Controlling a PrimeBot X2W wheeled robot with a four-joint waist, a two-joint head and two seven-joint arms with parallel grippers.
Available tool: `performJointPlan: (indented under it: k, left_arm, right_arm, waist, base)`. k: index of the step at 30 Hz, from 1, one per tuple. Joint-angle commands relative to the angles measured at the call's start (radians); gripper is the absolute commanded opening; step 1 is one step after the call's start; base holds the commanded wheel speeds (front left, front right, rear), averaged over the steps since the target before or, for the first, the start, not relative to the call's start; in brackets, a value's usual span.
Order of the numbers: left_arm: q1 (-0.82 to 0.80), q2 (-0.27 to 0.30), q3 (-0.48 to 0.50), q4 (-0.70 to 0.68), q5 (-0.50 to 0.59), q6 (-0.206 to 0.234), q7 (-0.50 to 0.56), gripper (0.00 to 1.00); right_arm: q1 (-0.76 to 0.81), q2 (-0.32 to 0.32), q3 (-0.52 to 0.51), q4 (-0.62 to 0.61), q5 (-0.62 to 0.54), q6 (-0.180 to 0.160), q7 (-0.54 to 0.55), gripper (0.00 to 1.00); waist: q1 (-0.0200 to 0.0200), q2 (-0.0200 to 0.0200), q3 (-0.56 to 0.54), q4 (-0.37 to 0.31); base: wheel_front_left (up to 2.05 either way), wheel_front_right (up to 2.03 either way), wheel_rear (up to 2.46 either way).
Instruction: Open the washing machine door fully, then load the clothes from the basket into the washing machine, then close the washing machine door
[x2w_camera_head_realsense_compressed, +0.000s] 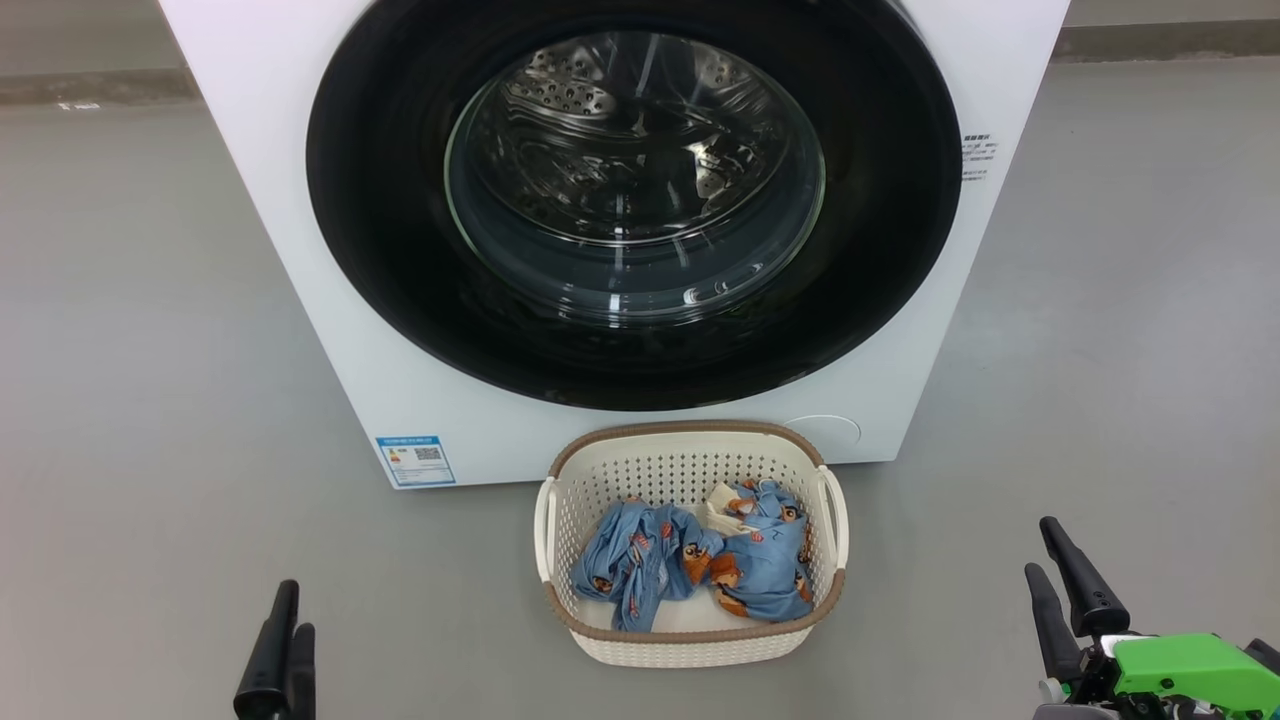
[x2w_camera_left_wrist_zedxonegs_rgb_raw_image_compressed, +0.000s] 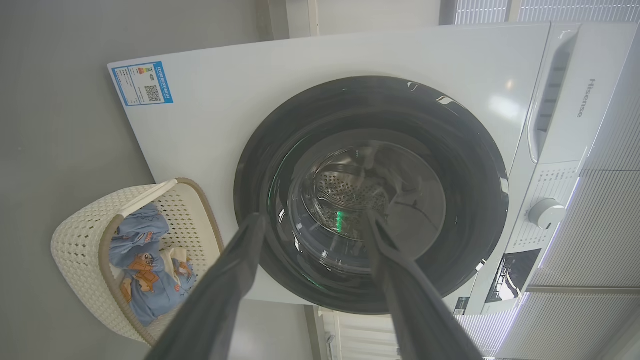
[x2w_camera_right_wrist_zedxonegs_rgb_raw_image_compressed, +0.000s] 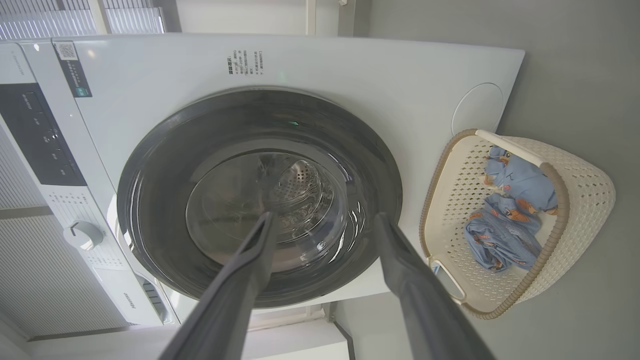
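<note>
White-bodied washing machine (x2w_camera_head_realsense_compressed: 290, 150) is seen at far centre, stood on a grey floor (x2w_camera_head_realsense_compressed: 150, 350). The washing machine door (x2w_camera_head_realsense_compressed: 400, 250), a glossy black rim w/ a bulging clear glass centre, is shut flush against the front. A perforated steel drum (x2w_camera_head_realsense_compressed: 600, 110) can be made out thru the glass. A blue label (x2w_camera_head_realsense_compressed: 415, 460) is stuck at the lower left front corner.

The basket (x2w_camera_head_realsense_compressed: 690, 462), cream plastic w/ a brown rim band, is set on the floor just near of the machine, below the door & slightly right of its centre. Whether its far rim touches the machine can't be told. The clothes (x2w_camera_head_realsense_compressed: 690, 565) are heaped inside it: light-blue fabric w/ brown-orange bear print, in two bundles lying side by side & touching, w/ a bit of white at the far side.

The left tool (x2w_camera_head_realsense_compressed: 294, 608) is held low at near left, well apart from the basket. Its fingers are shown spread & empty in the left wrist view, pointed at the door. The right tool (x2w_camera_head_realsense_compressed: 1040, 546) is held at near right, also apart from the basket, fingers likewise spread & empty in the right wrist view. A green part (x2w_camera_head_realsense_compressed: 1190, 665) is seen on the arm behind it.
</note>
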Motion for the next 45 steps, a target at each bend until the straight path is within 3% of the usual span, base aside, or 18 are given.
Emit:
performJointPlan:
  k: [1,15,45]
  left_arm:
    - [-0.020,0.019,-0.002,-0.036,0.016,-0.006,-0.010,1.00]
    - [-0.018,0.030,-0.018,-0.069,0.115,-0.009,-0.049,1.00]
    - [0.001,0.035,-0.033,-0.114,0.531,-0.017,-0.128,1.00]
  right_arm:
    - [-0.026,-0.011,-0.001,-0.029,-0.025,0.001,-0.008,1.00]
    - [-0.026,-0.001,-0.003,-0.045,-0.184,0.002,-0.031,1.00]
    - [-0.012,0.021,0.015,-0.098,-0.632,0.003,-0.080,1.00]
  waist:
    - [-0.0001,0.0000,0.001,0.001]
    - [-0.0001,0.0000,0.006,0.009]
    - [-0.0001,0.0000,0.006,0.024]
  base:
    - [0.00,0.00,0.00]
    - [0.00,0.00,0.00]
    - [0.00,0.00,0.00]
